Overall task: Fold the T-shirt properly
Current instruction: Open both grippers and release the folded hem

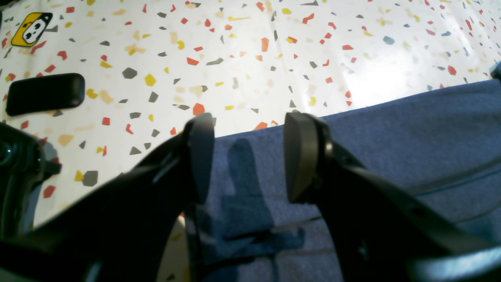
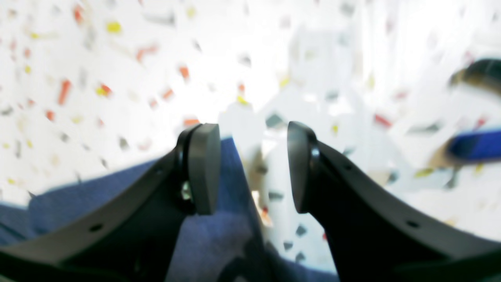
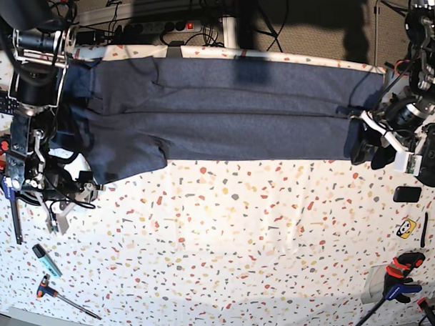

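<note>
Two hands are above opposite ends of the T-shirt [image 3: 223,113], which lies stretched in a long navy band across the far side of the speckled bench [image 3: 242,241]. The left hand [image 1: 248,156] is held well above the cloth's edge, fingers [image 1: 299,156] spread apart with only fabric and shadow showing between them, nothing pinched. The right hand [image 2: 252,168] is likewise parted, poised over a corner of the shirt where blue cloth meets white benchtop; that view is blurred. A yellow sticker [image 1: 31,29] and a small black block [image 1: 45,94] lie on the bench beyond the left hand.
</note>
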